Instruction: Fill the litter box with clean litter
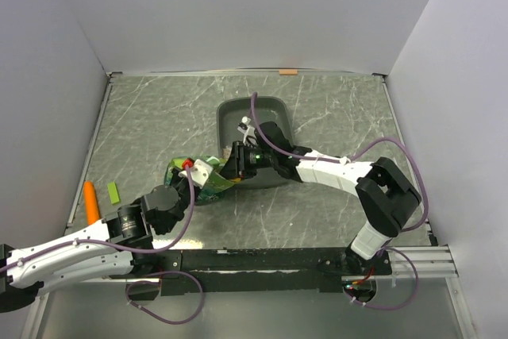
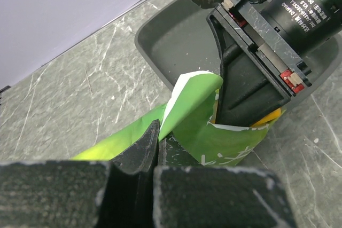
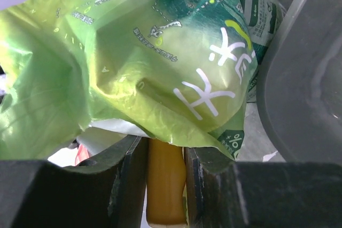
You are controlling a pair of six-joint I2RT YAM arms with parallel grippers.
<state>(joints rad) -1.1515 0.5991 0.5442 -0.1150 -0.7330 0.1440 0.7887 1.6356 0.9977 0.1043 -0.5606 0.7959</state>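
The filling is only just getting under way. The dark grey shallow plastic litter box (image 2: 179, 36) is sitting at the middle of the grey marbled surface (image 1: 333, 117), toward its far side. As far as the left wrist view shows, its floor is lying bare apart from a few pale specks. No pile of clean litter is showing anywhere, so it is probably all inside the crinkly green plastic bag (image 3: 133, 68).

That bag is hanging just beside the box's near left corner, stretched between both arms. The left tool (image 2: 156, 141) is pinching the thin film of the bag with its fingers fully together. The right tool (image 3: 165, 150), reaching over the box, is clamping narrowly on a solid yellow-orange handle at the bag's edge, which seems to belong to a scoop in the bag.

What is remaining, by my judgement, is opening or tipping the bag over the box and pouring.

Counting: one litter box, one green bag, what seems to be one scoop in it, one orange toy carrot (image 1: 92, 202) and one small flat green piece (image 1: 113, 193), both lying well apart at the left edge, and two tools.
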